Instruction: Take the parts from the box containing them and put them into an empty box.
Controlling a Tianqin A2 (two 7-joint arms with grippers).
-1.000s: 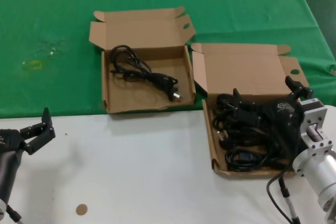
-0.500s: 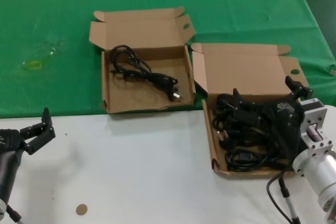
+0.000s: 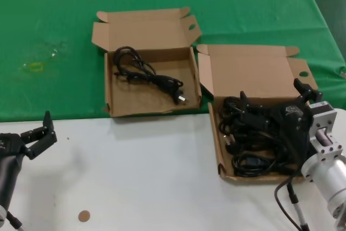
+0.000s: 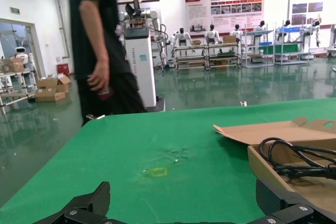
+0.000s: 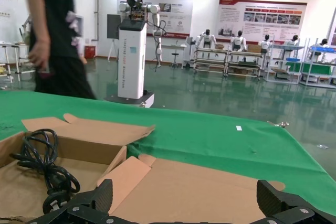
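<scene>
The straight-walled box [image 3: 148,111] lies on the green cloth and holds one black coiled cord [image 3: 146,74]. That cord also shows in the left wrist view [image 4: 299,158] and the right wrist view [image 5: 47,166]. The wavy-fronted box [image 3: 254,178] stands to its right and holds several black cords [image 3: 248,144]. My right gripper [image 3: 270,91] hangs over those cords, near the box's open lid [image 5: 210,187], with its jaws wide open and nothing between them [image 5: 185,195]. My left gripper [image 3: 35,128] is open and empty, low over the white table at the near left [image 4: 182,198].
Green cloth [image 3: 54,14] covers the far half of the table and the near half is white [image 3: 135,177]. A small brown disc [image 3: 83,216] lies near the front edge. A yellow mark [image 3: 35,67] is on the cloth. A person [image 4: 100,45] stands beyond the table.
</scene>
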